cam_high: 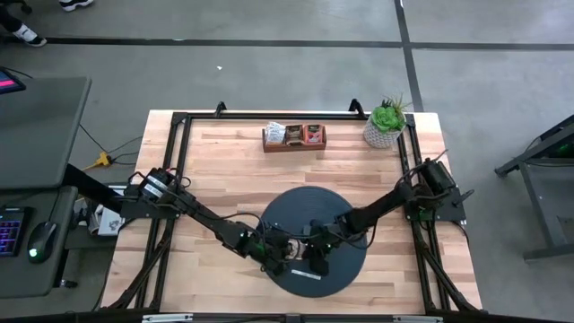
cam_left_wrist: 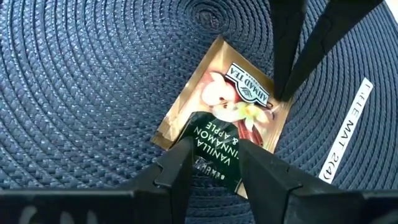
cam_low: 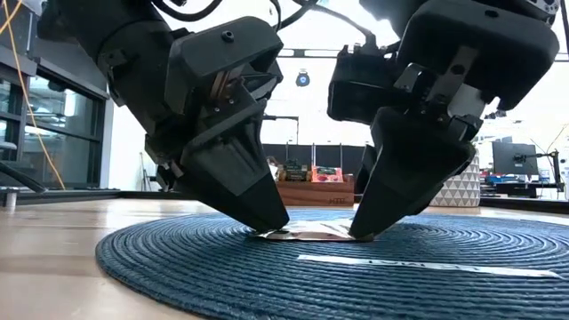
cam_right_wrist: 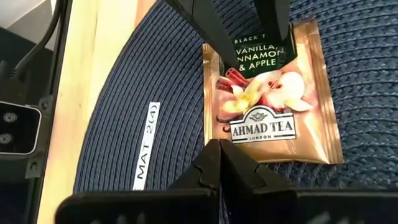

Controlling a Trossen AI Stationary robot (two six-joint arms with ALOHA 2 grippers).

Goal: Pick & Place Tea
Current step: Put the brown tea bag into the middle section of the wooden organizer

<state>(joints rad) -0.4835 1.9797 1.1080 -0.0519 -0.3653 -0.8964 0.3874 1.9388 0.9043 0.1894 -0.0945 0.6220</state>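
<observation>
Left wrist view: sachet [cam_left_wrist: 225, 121] between left claw [cam_left_wrist: 214, 163] tips

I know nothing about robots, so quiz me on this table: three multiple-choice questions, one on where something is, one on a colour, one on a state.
1. Where does the tea sachet lie?
A. In the wooden tray
B. On the round mat
C. On the bare wood

2. What colour is the round mat?
A. Dark blue
B. Red
C. White

3. How do the fingers of the right gripper stand?
A. Wide apart
B. Shut together
C. Out of sight

Answers:
1 B: both wrist views show the sachet flat on the woven mat, with the left gripper straddling one edge.
2 A: every view shows dark blue weave.
3 B: the right wrist view shows the two fingers meeting with no gap.
</observation>
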